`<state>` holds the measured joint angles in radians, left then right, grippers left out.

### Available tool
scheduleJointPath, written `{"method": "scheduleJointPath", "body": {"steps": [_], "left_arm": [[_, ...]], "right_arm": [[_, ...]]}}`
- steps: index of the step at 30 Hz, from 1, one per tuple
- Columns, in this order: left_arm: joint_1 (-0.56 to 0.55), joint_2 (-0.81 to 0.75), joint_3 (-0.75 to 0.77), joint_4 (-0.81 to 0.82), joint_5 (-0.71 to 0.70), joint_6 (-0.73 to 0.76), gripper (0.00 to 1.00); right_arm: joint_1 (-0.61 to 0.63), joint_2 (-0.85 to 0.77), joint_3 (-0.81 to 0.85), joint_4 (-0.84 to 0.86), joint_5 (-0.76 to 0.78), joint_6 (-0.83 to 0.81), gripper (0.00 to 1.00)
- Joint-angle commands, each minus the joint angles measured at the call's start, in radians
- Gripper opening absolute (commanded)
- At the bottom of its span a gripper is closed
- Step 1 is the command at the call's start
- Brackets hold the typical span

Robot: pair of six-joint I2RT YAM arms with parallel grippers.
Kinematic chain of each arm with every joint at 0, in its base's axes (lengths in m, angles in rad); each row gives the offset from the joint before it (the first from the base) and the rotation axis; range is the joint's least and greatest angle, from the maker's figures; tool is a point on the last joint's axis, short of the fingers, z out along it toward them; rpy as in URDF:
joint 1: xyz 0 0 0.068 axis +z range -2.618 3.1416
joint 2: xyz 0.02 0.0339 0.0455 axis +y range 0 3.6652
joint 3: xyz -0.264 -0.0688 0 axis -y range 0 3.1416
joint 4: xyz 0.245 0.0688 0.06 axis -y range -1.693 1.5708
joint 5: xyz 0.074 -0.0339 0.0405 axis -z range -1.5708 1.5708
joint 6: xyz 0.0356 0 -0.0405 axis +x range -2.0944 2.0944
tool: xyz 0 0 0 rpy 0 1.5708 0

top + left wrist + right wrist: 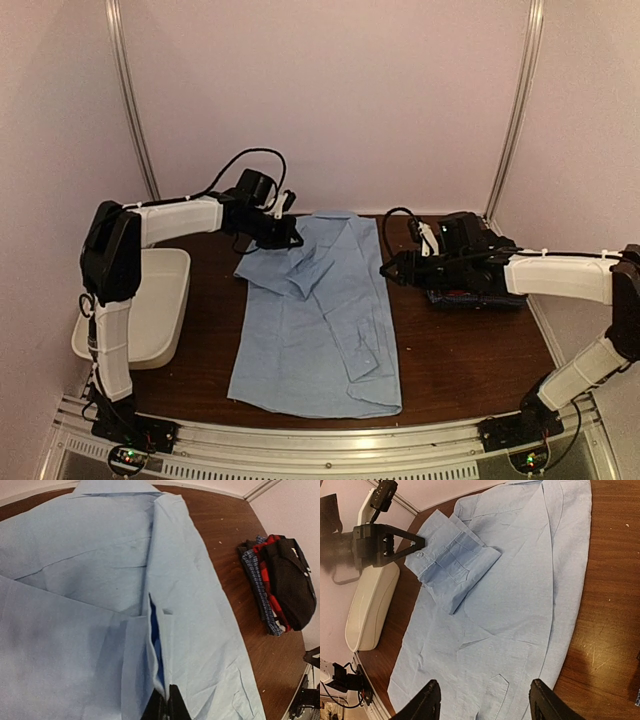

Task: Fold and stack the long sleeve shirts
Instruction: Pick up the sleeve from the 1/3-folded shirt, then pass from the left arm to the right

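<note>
Across the middle of the table [470, 350] we see the light blue shirt [315, 320] spread flat, collar toward the far wall, with one sleeve laid down its right half. We judge the step in hand to be folding in the other sleeve. The left claw [285, 232] is pinched tight on the cuff [427, 562] near the shirt's far left corner, and that sleeve is doubled over the chest. The right claw [392, 268] hovers at the shirt's right edge, its fingers [431, 700] spread wide and holding nothing. Next, we think, the cuff must be carried across and laid flat without dragging the body askew. Our left wrist view shows the stack of folded shirts [280, 580] plainly, black over red and blue check, which the top view half hides behind the right arm. The right wrist view shows the grip on the cuff clearly, with the white tub [370, 610] beyond.
</note>
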<state>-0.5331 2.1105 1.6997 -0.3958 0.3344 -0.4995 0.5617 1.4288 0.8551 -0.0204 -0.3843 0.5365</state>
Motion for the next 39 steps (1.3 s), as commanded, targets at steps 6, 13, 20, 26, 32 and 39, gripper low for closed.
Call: {"method": "scheduleJointPath", "body": {"steps": [6,13,20,26,32,39], "left_arm": [[-0.096,-0.071,-0.079,0.148,0.123,-0.032,0.0],[-0.14,-0.076,-0.139,0.225,0.142,-0.065,0.0],[-0.195,-0.069,-0.171,0.285,0.146,-0.071,0.0],[-0.236,-0.052,-0.175,0.302,0.125,-0.053,0.0],[-0.277,-0.049,-0.166,0.301,0.069,-0.007,0.01],[-0.318,-0.038,-0.142,0.272,-0.061,0.07,0.01]], "right_arm": [[0.009,0.119,0.081,0.223,-0.105,0.155,0.65],[0.024,0.25,0.114,0.349,-0.131,0.272,0.69],[0.024,0.33,0.096,0.495,-0.128,0.394,0.79],[0.024,0.369,0.085,0.559,-0.12,0.444,0.81],[0.024,0.401,0.082,0.571,-0.12,0.457,0.82],[0.024,0.397,0.076,0.536,-0.108,0.439,0.8]]}}
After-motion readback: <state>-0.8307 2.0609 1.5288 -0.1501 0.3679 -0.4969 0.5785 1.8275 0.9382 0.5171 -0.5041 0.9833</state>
